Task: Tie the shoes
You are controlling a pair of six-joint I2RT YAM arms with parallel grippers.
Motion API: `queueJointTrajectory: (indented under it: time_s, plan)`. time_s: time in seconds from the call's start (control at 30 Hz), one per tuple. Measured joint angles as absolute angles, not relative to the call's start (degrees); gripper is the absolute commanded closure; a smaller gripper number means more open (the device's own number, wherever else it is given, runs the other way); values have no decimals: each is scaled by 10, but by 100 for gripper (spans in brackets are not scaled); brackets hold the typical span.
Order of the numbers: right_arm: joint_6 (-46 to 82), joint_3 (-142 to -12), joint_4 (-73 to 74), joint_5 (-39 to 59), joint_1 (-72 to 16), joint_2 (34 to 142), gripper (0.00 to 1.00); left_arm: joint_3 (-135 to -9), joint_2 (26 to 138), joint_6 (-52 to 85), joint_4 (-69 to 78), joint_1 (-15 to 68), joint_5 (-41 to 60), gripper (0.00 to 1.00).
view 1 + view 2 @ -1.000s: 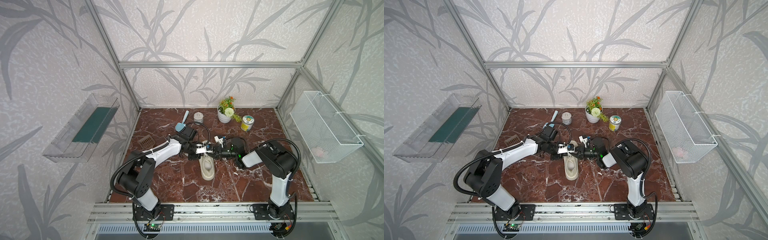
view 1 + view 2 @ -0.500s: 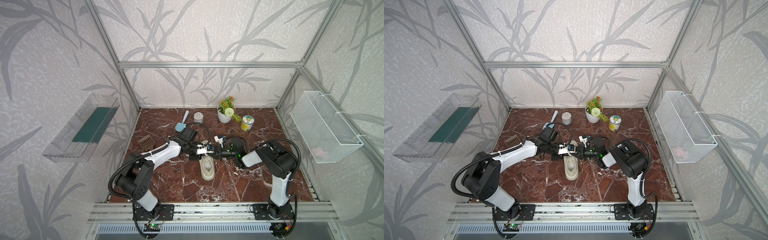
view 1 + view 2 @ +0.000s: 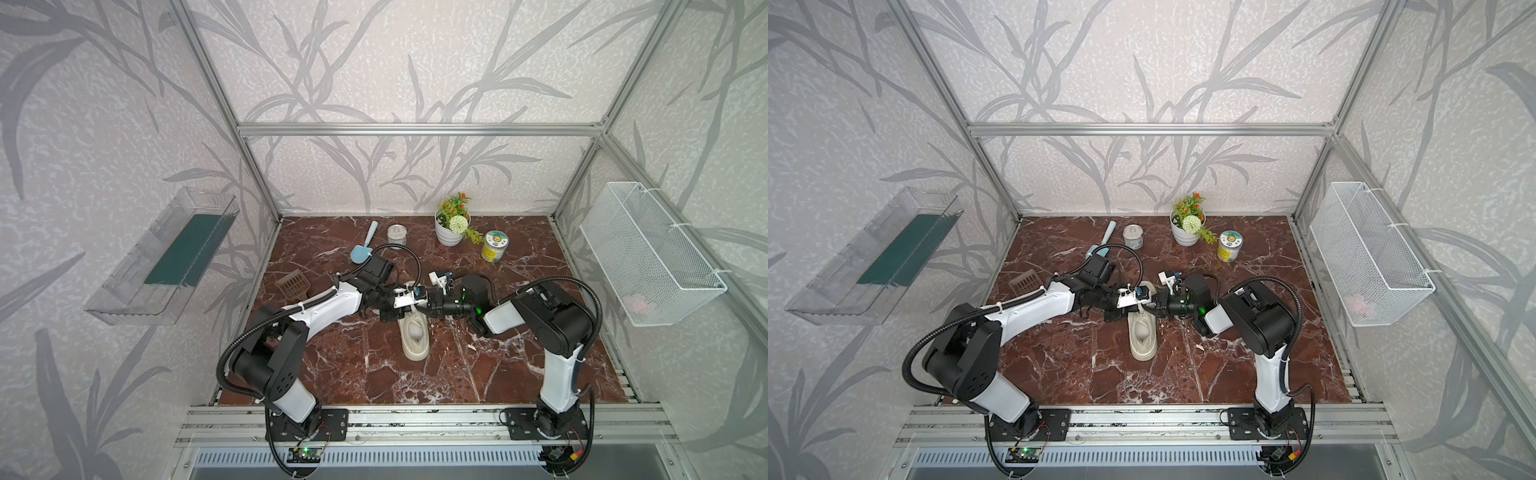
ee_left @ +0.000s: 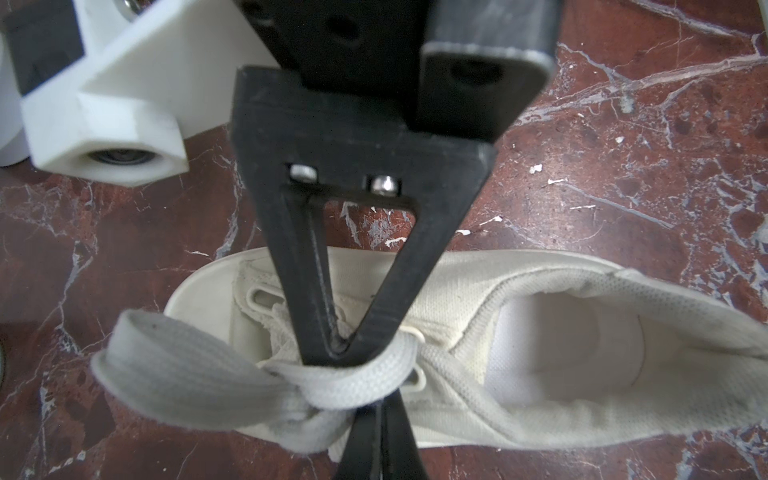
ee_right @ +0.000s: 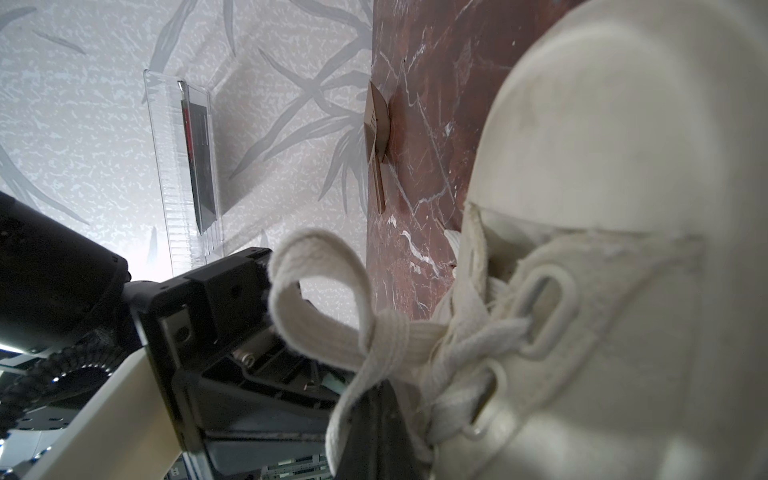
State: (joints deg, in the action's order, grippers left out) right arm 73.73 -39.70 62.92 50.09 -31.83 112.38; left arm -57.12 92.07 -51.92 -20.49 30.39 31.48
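bright even tops, soft close-ups on wrists

both top views: bright, flat light from overhead, pale walls [image 3: 395, 62] close to washed out. only faint soft shadows on the floor [image 3: 353, 374]. wide-lens bend at the edges, posts [image 3: 225, 104] splay outward. sharp overall, but shoe [image 3: 414, 336] is small and its fine detail is lost.

left wrist: floor and lace [image 4: 187, 365] crisp. left gripper [image 4: 338, 352] goes soft toward its base. white mount [image 4: 104, 104] near the lens is blurred.

right wrist: backlit. white glare on the walls just behind the dark arm [image 5: 54, 270], which is nearly black. shoe toe out of focus, hazy bright. lace loop fairly sharp.
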Motion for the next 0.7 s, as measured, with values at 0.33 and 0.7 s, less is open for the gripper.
queueJointTrajectory:
  time_s: [0.33,0.7]
  plan:
    - [721,-397,623,498,-318,1123,100,-561,899,-518,-203,307,276,88]
    - [717,-397,623,498,-318,1123,100,-534,860,-508,-181,306,240,86]
